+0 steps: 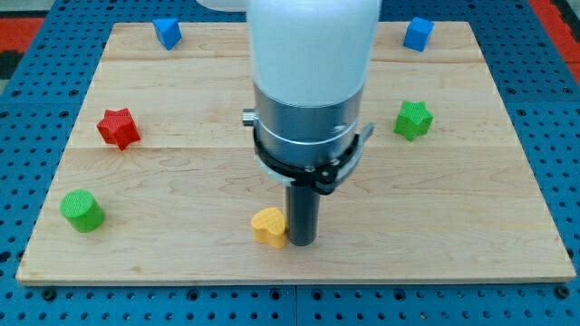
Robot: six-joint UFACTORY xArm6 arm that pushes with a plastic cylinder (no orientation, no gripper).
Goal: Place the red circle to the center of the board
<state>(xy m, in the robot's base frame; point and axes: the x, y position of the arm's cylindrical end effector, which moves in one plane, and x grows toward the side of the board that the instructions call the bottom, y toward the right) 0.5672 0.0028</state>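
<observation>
No red circle shows in the camera view; the arm's wide white and grey body (pixel 310 81) hides the middle of the wooden board (pixel 471 235). My tip (pixel 301 243) rests on the board at the lower middle. It touches the right side of a yellow heart-shaped block (pixel 267 226). A red star block (pixel 118 128) lies far to the view's left of my tip.
A green cylinder (pixel 82 210) sits at the lower left. A green star (pixel 413 119) lies at the right. A blue block (pixel 166 32) is at the top left and another blue block (pixel 418 33) at the top right.
</observation>
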